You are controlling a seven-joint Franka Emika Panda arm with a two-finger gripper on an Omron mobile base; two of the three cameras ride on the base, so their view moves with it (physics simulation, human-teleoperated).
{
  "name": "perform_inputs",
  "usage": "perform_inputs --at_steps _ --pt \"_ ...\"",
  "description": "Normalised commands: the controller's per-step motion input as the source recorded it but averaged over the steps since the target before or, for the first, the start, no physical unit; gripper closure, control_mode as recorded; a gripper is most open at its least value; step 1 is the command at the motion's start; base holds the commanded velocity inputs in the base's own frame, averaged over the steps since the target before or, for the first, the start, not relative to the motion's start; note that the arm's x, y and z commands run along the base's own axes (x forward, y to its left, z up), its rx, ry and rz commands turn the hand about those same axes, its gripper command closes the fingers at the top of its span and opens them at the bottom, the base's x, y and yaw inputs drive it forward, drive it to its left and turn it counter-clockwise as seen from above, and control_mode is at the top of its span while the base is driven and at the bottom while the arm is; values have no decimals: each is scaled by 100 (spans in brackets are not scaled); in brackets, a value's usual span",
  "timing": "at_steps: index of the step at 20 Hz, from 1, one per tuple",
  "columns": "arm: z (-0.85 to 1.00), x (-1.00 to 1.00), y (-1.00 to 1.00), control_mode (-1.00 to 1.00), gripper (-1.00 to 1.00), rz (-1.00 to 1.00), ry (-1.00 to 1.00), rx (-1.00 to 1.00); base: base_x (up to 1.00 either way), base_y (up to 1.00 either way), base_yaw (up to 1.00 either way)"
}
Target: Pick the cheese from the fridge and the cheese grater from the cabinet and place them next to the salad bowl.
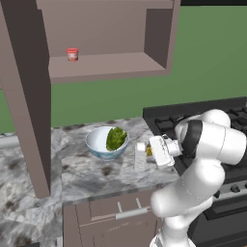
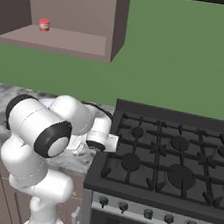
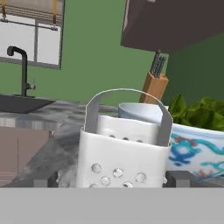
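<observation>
red jar (image 1: 72, 54), stove (image 2: 177, 163), knife block (image 3: 154, 87), faucet (image 3: 22, 65)

We see flat, even rendered light with no glare and no clear source. Under the cabinet (image 1: 96, 67) the shadow is soft, and its interior shades darker toward the side walls. The counter (image 1: 96, 173) is evenly lit, its marbling coarse and pixelated. In the hand view the cheese grater (image 3: 124, 153) and salad bowl (image 3: 192, 144) look sharp, without blur or bending at the edges. The stove (image 2: 177, 163) reads dark with little detail.
</observation>
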Motion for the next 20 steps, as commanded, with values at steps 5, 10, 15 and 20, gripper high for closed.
perform_inputs --at_steps 5,10,15,20 --pt "23 -7 -30 -100 -100 0 0 0 0 0 0" --pt "23 -20 -33 -100 -100 -2 -1 0 0 0 0" --pt "38 -51 -18 -100 -100 -5 -7 0 0 0 0" --pt "46 -76 1 -100 -100 -7 -9 0 0 0 0"
